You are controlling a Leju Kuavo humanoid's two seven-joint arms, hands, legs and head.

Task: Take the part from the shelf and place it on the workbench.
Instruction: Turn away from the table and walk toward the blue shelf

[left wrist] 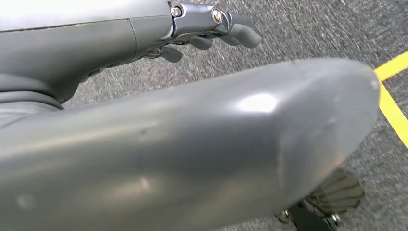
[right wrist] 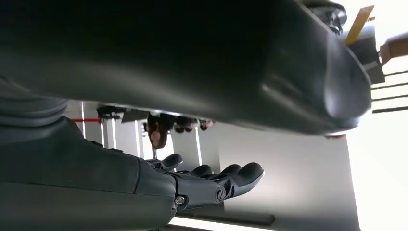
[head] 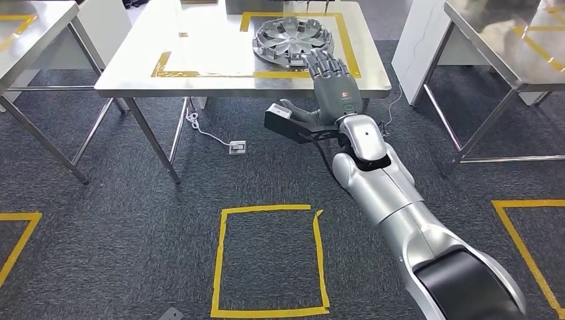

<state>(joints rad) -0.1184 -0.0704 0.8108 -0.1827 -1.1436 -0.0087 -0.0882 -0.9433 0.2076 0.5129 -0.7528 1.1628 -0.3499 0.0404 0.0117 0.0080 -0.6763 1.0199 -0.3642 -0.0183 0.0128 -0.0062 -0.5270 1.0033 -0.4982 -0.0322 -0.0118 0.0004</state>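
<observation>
The part, a silver wheel cover (head: 290,37), lies flat on the steel workbench (head: 200,73) inside a yellow tape outline. My right hand (head: 331,77) reaches over the bench's near edge, its fingers stretched out flat over the cover's near rim and its thumb hanging below the edge. In the right wrist view the right hand (right wrist: 211,185) has straight fingers set apart from the thumb, with nothing gripped between them. My left hand (left wrist: 207,33) hangs above the dark carpet, fingers loosely bent and holding nothing.
Two more steel tables stand at the left (head: 26,40) and at the right (head: 506,47). A white cable with a socket (head: 237,147) lies on the floor under the workbench. A yellow tape square (head: 270,260) marks the carpet in front of me.
</observation>
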